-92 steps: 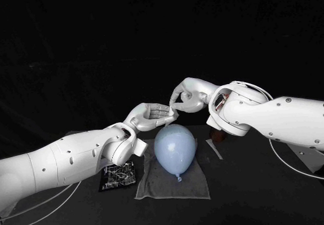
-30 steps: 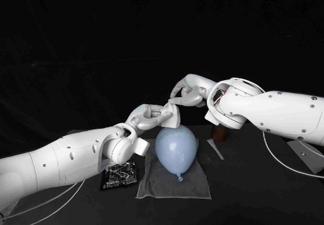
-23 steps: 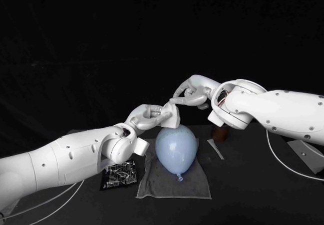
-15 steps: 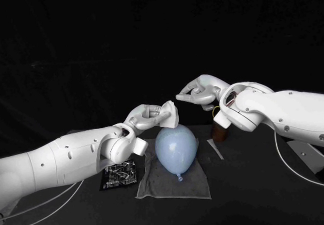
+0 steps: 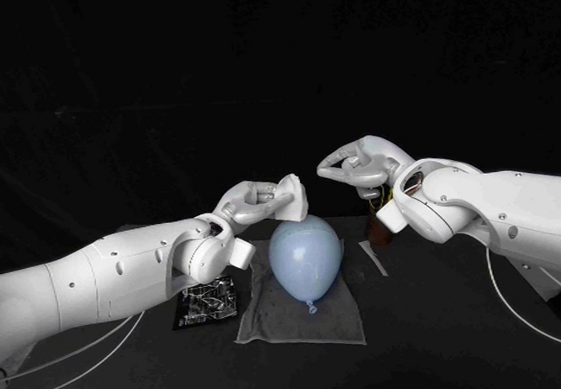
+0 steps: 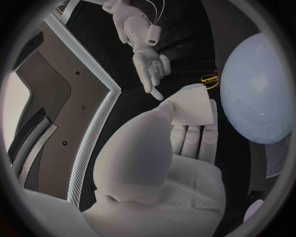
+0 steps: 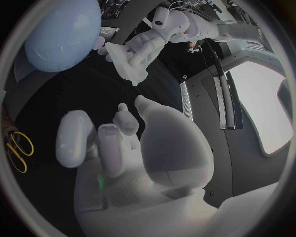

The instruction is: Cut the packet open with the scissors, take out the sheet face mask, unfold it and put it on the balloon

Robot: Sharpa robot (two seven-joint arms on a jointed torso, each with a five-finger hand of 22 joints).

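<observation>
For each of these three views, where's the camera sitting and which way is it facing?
Head view: on the robot's head, looking down at the table; left arm and right arm show, left hand holding the folded mask near the balloon.
Left wrist view: behind the left hand, looking past its fingers and the mask toward the right hand and balloon.
Right wrist view: behind the right hand, facing the left hand, mask and balloon.
Shared: all three show mask and balloon; both wrist views catch the scissors.

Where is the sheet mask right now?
In the head view the folded sheet mask is held in the left hand, just above the far end of the balloon; the right hand is apart from it.
</observation>
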